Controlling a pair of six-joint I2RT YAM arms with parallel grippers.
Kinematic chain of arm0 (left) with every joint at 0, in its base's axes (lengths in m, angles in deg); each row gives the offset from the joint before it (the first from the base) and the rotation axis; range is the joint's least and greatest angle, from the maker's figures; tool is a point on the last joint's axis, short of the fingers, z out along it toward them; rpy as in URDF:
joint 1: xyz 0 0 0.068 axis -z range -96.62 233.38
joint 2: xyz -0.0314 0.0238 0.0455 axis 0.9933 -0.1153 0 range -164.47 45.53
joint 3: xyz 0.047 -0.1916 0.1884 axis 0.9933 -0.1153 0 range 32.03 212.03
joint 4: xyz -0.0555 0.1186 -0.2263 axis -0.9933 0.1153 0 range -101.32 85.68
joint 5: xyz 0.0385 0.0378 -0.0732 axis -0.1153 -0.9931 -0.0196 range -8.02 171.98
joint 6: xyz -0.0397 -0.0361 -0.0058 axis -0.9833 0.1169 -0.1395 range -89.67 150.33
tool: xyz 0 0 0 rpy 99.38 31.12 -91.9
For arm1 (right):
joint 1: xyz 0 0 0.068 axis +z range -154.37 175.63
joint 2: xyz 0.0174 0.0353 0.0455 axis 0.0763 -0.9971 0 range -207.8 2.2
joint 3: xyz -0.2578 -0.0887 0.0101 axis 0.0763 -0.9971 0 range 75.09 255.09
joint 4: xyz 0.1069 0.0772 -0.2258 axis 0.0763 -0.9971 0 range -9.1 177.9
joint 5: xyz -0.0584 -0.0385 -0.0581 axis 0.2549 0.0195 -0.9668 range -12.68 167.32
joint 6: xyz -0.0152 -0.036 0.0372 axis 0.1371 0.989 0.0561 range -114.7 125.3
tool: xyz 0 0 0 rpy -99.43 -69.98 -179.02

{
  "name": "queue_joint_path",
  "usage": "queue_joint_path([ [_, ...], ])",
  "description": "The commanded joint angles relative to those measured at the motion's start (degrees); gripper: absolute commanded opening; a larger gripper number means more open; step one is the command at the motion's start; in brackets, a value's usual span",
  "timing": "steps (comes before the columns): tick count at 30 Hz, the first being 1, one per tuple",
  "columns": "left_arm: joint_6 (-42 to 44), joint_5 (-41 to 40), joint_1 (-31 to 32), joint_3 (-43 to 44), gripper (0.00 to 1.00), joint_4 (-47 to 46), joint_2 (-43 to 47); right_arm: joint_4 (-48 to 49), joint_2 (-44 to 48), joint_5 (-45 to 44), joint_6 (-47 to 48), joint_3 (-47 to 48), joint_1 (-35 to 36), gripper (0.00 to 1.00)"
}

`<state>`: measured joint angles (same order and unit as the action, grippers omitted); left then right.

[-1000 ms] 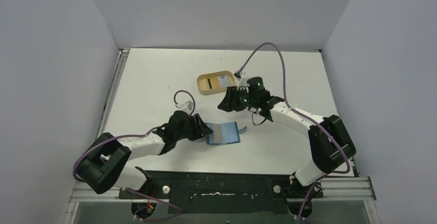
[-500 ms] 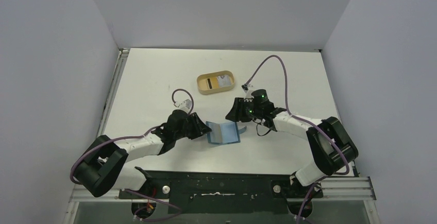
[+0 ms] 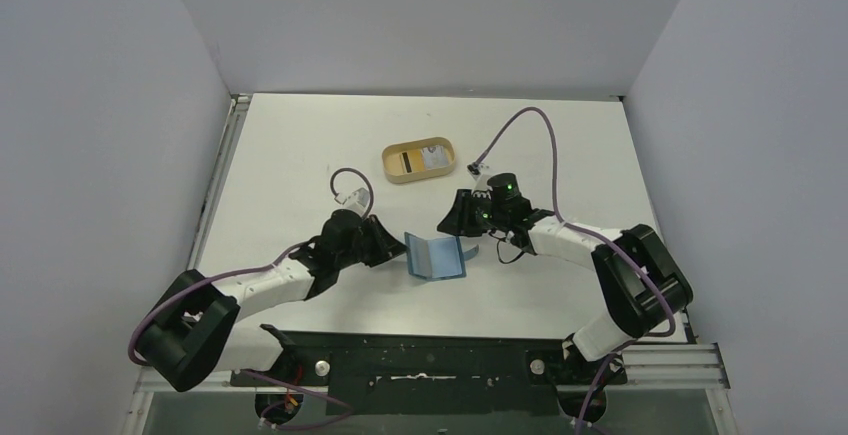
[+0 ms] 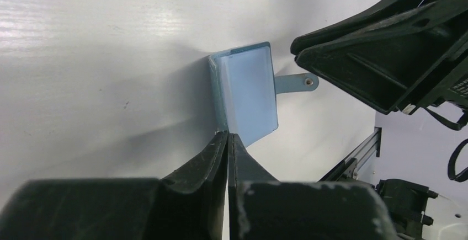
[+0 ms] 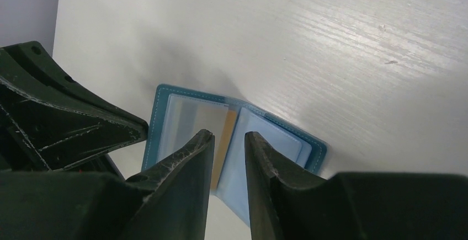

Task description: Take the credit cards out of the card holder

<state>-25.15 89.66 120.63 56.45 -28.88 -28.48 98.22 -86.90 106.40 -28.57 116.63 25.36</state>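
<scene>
The teal card holder (image 3: 437,256) lies open on the white table between both arms, light blue pockets showing (image 5: 259,140). My left gripper (image 4: 228,136) is shut on the edge of its left flap (image 4: 245,94), which stands raised off the table; the snap tab (image 4: 298,81) sticks out to the right. My right gripper (image 5: 229,136) hovers just over the holder's middle, jaws a narrow gap apart, nothing gripped; a tan strip (image 5: 228,123) shows through the gap. No credit cards can be told apart inside the pockets.
A tan oval tray (image 3: 394,170) stands behind the holder at the table's middle back, with a whitish card-like thing (image 3: 433,158) in it. Grey walls close in the table on three sides. The arms' cables loop above the wrists.
The right gripper came from beside the tray down to the holder and narrowed its jaws. The left gripper closed on the left flap and tipped it up.
</scene>
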Motion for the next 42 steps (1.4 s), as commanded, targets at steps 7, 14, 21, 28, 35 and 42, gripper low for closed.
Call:
queue_joint_path([
  [7, 1.43, 1.03, -0.21, 5.93, 0.00, -0.90, -1.96, 5.92, -1.93, 3.36, -1.38, -0.41, 1.05, 0.29],
  [14, 2.17, 0.78, 0.19, 8.63, 0.08, 4.43, -4.53, 6.22, -2.48, 4.24, -1.39, -0.59, 1.25, 0.41],
  [21, 5.87, -4.44, -5.32, 7.72, 0.43, 17.39, 4.68, 7.03, -3.45, 5.04, -1.50, -1.53, 1.29, 0.44],
  [28, 6.04, 0.05, -7.77, 6.70, 0.56, 19.03, 2.09, 11.40, -5.84, 6.54, -3.74, -3.70, 1.46, 0.42],
  [35, -0.64, 3.89, -6.89, 2.07, 0.56, 5.37, -5.00, 12.15, -6.10, 6.54, -4.28, -4.48, 1.70, 0.42],
  [42, -5.69, 6.19, -5.54, 0.55, 0.55, -3.58, -10.26, 13.49, -6.94, 6.89, -4.88, -5.19, 1.73, 0.42],
])
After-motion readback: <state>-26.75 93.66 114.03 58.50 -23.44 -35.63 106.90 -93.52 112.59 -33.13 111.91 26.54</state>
